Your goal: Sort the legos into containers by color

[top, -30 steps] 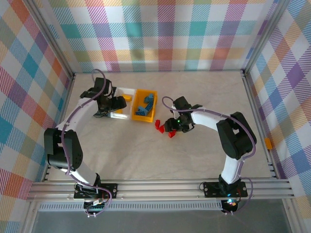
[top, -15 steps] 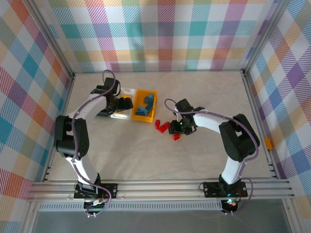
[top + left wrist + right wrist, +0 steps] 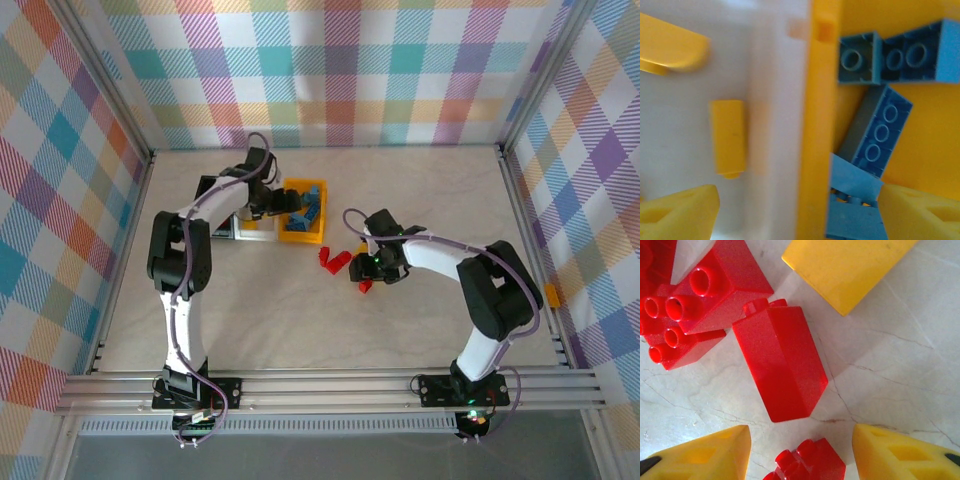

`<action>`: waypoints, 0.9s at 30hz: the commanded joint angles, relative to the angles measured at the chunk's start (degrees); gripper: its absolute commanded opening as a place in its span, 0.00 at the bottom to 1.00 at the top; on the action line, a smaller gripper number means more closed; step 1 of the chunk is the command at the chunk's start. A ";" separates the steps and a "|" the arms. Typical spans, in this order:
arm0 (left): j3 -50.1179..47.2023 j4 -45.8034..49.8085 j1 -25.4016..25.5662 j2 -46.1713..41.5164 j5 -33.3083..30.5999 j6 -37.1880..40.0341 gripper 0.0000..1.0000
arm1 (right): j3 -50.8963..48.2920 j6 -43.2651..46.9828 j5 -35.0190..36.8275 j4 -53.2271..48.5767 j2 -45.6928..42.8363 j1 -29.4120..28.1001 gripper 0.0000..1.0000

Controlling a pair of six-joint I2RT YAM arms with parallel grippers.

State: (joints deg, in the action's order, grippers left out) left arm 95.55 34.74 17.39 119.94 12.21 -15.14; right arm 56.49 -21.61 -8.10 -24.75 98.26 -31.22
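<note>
My left gripper (image 3: 283, 205) (image 3: 800, 220) hangs open over the wall between the white bin (image 3: 250, 224) (image 3: 770, 75) and the orange-yellow bin (image 3: 300, 236) (image 3: 817, 100). Several blue legos (image 3: 880, 130) lie in the orange-yellow bin, one (image 3: 855, 205) beside my right-hand finger. Yellow legos (image 3: 728, 137) lie in the white bin. My right gripper (image 3: 366, 276) (image 3: 802, 460) is open, low over the table. A small red lego (image 3: 807, 465) (image 3: 365, 286) sits loose between its fingers. More red legos (image 3: 780, 362) (image 3: 330, 260) and a yellow one (image 3: 850, 267) lie just ahead.
The black bin (image 3: 207, 187) stands left of the white one, partly behind my left arm. The marbled table (image 3: 300, 320) is bare from the red legos to its near edge. Plaid walls enclose the back and both sides.
My left arm has swung right, from over the black and white bins to the white/orange-yellow wall. My right gripper has shifted slightly right and nearer, and a small red lego moved with it.
</note>
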 commanded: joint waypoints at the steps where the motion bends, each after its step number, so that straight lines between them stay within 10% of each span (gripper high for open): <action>1: 1.22 -0.28 3.24 1.10 1.70 0.18 0.83 | -1.18 0.15 -0.28 -0.73 -1.41 -0.34 0.55; 22: 9.74 0.38 15.44 5.42 1.67 -6.19 0.81 | -7.26 -0.63 1.33 -4.35 -14.28 -0.34 0.29; 27: 8.57 4.17 15.54 -0.16 -0.25 -4.35 0.82 | -5.61 0.44 1.60 -6.37 -13.42 -0.35 0.40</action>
State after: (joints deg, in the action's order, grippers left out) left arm 103.81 35.29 33.23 126.23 12.97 -20.12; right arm 49.87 -21.65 -6.76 -28.16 84.42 -31.22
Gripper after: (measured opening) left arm 0.816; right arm 0.349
